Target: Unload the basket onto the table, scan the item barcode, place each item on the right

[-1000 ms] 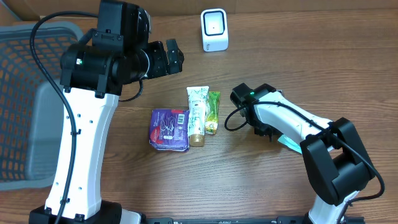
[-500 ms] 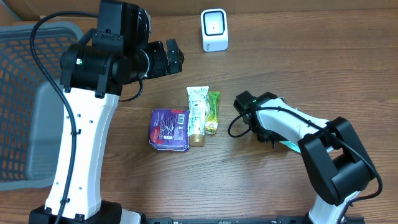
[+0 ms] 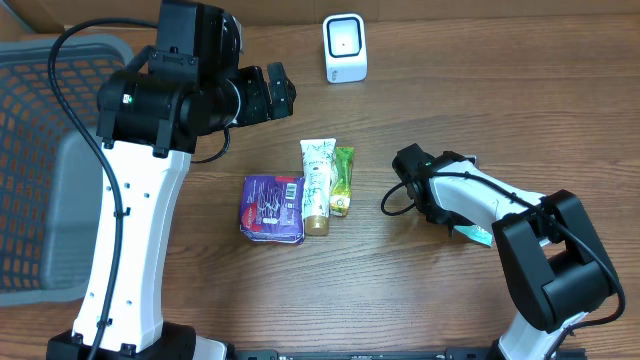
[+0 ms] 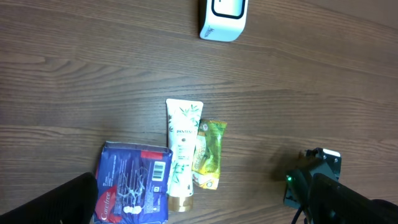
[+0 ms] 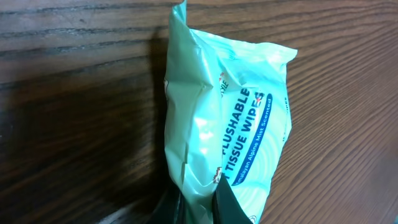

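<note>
i have the right gripper (image 5: 199,206) pinched shut on the near end of the mint-green wipes pack (image 5: 230,124). in the right wrist view its two dark fingertips (image 5: 231,204) show at the bottom edge with the film crumpled between them. the pack's long axis runs bottom to top of that frame, leaning slightly right, with the crimped seal pointing to the upper edge. the words "flushable tissue wipes" run along that axis on the face turned toward me. i see no barcode on that face. i cannot tell whether the pack rests on the table (image 5: 74,124) or hangs just above it.

from overhead, only a sliver of the pack shows at right of centre, poking out under the right arm, which covers the rest.

the white scanner (image 3: 345,48) stands at the top centre of the frame, well apart from the pack. a purple packet (image 3: 272,208), a white tube (image 3: 317,185) and a green sachet (image 3: 342,180) lie side by side at centre. the left gripper (image 3: 283,92) hangs with jaws wide and holds nothing, above and left of them. a grey basket (image 3: 40,150) fills the left edge.
</note>
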`<state>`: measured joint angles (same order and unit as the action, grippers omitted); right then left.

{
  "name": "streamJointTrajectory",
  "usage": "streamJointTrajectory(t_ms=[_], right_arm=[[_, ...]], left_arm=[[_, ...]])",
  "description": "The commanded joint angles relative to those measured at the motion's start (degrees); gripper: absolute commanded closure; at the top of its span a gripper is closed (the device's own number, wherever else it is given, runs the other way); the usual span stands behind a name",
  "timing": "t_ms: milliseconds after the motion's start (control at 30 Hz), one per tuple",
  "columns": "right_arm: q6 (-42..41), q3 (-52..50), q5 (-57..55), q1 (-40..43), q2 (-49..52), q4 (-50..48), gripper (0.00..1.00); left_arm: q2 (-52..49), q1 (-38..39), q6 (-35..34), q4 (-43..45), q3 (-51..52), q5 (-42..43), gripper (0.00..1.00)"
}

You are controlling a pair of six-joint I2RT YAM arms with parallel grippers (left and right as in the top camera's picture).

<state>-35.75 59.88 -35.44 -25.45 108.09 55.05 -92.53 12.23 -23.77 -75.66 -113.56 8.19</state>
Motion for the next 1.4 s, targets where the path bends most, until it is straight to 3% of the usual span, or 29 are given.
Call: streamJointTrajectory(t_ms=[0,167,367,567,700,1033,1167,1267,1367], right_arm=[[0.22,-1.36,6.91,0.46,1.57,-1.6,0.96],[6.8,4.26,17.9,0.46,-0.35,4.31,0.96],[24.96,12.46,49.48,1.09,-7.17,2.6,0.96],[29.99,14.34,73.57,8.09,-10.36,-0.7,0.96],[31.76,10.82,83.87,12.96,-9.49,-3.85,0.96],[31.26,3.32,92.19,18.69,-3.72,-11.19,0.96],[30.97,2.29,90.71,18.99,-1.95,-12.61,0.96],[28.28,2.29,82.29,19.87,-1.95,-12.61,0.75],[23.98,2.29,70.95,21.22,-1.95,-12.76,0.68]], left_arm=[[0.35,-0.31,1.09,0.02,0.2,0.2,0.0],[0.35,-0.31,1.07,0.02,0.2,0.22,0.0],[0.35,-0.31,1.07,0.02,0.2,0.2,0.0],[0.35,-0.31,1.07,0.02,0.2,0.2,0.0],[0.35,-0.31,1.07,0.02,0.2,0.2,0.01],[0.35,-0.31,1.09,0.02,0.2,0.22,0.0],[0.35,-0.31,1.09,0.02,0.2,0.22,0.0],[0.35,-0.31,1.07,0.02,0.2,0.2,0.01],[0.35,-0.31,1.09,0.02,0.2,0.2,0.0]])
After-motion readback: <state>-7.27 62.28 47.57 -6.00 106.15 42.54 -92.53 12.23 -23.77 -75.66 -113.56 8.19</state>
